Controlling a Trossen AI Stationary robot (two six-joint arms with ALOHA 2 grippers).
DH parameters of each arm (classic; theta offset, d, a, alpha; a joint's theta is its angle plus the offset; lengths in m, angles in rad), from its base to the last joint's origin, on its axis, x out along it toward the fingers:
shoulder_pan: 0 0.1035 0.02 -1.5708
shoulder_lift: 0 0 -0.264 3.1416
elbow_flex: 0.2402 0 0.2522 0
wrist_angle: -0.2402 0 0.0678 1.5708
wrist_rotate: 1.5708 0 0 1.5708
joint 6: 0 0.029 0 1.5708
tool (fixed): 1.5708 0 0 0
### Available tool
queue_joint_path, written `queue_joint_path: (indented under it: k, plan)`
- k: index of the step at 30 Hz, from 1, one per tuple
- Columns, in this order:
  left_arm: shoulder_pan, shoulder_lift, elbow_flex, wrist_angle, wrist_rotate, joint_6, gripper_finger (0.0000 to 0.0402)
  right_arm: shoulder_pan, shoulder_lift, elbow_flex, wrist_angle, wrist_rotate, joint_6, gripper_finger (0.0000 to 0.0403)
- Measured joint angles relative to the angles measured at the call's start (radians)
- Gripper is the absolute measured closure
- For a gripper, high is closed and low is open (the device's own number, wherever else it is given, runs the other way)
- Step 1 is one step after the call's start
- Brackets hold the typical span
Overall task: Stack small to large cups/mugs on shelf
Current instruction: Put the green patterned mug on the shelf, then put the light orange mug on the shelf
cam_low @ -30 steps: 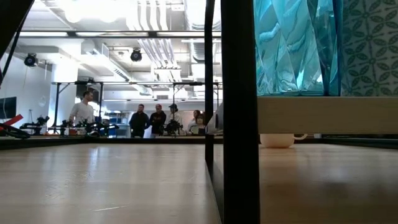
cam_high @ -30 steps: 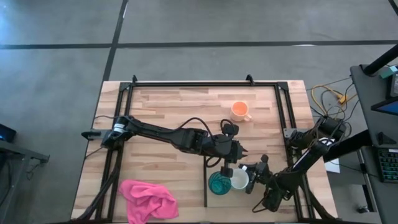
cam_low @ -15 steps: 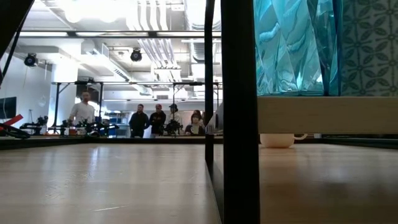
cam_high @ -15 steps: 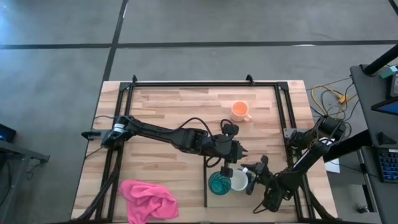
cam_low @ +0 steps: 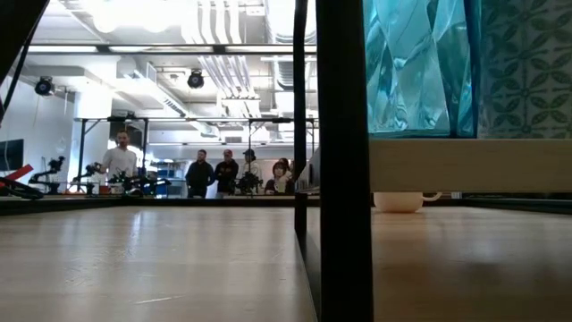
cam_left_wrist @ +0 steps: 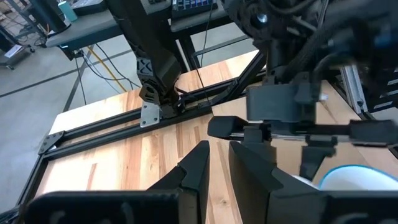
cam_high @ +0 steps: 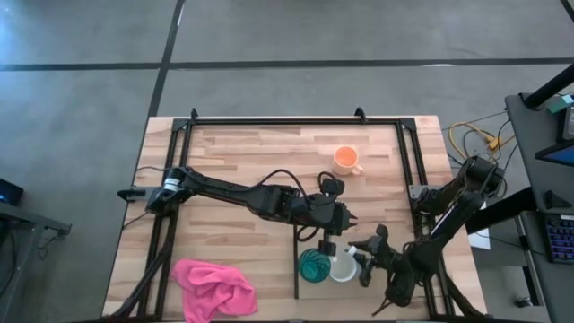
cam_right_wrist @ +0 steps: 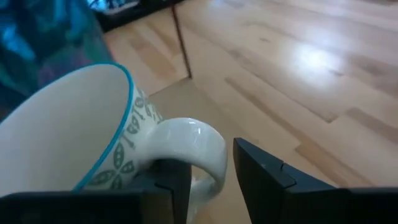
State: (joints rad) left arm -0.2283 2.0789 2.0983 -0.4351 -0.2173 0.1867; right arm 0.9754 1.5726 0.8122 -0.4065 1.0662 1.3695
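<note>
The white mug (cam_high: pixel 342 267) stands beside the teal tumbler (cam_high: pixel 313 265) on the raised shelf (cam_low: pixel 465 165), right of its dark upright strip (cam_high: pixel 297 265). My right gripper (cam_high: pixel 361 258) is open at the mug's right side. In its wrist view the fingers stand on either side of the mug's handle (cam_right_wrist: pixel 199 140). My left gripper (cam_high: pixel 350 219) hovers just beyond the shelf, fingers a narrow gap apart with nothing between them (cam_left_wrist: pixel 219 155). The orange mug (cam_high: pixel 345 160) stands on the table toward the far edge. My right gripper comes at the white mug's handle (cam_right_wrist: pixel 208 155) slanting down from the table's right side. One finger (cam_right_wrist: pixel 171 180) shows at the handle's loop and the other (cam_right_wrist: pixel 267 177) stands apart from its outer bow. Whether the first finger touches the handle, I cannot tell.
A pink cloth (cam_high: pixel 213 287) lies at the near left. A black frame (cam_high: pixel 269 121) runs round the tabletop. People stand far off in the room beyond the table (cam_low: pixel 223 172). Bare wood lies between the orange mug and the left arm.
My right gripper has risen a little and drawn slightly toward the table's right edge. The white mug has shifted slightly beside the tumbler.
</note>
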Motion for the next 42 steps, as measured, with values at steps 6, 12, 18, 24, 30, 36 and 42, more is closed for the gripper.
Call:
queue_joint_path:
  k: [6,12,18,24,30,36,42]
  plan:
    - [0.0,0.0,0.0,0.002,0.0,0.0,0.0354,0.002,-0.052,0.01,-0.008,-0.099,-0.08,0.0289]
    - [0.0,0.0,0.0,0.007,0.0,0.0,0.0354,0.001,-0.069,0.01,-0.103,-0.102,-0.05,0.0291]
    - [0.0,0.0,0.0,0.007,0.0,0.0,0.0354,0.002,-0.068,0.009,-0.164,-0.104,0.019,0.0291]
    - [0.0,0.0,0.0,0.006,0.0,0.0,0.0354,0.006,-0.068,0.015,-0.166,-0.143,0.026,0.0291]
    - [0.0,0.0,0.0,0.006,0.0,0.0,0.0354,0.009,-0.068,0.019,-0.166,-0.206,0.027,0.0291]
    - [0.0,0.0,0.0,0.006,0.0,0.0,0.0354,0.011,-0.078,0.02,-0.166,-0.275,0.064,0.0291]
    - [0.0,0.0,0.0,0.006,0.0,0.0,0.0354,0.023,-0.096,0.02,-0.166,-0.401,0.108,0.0291]
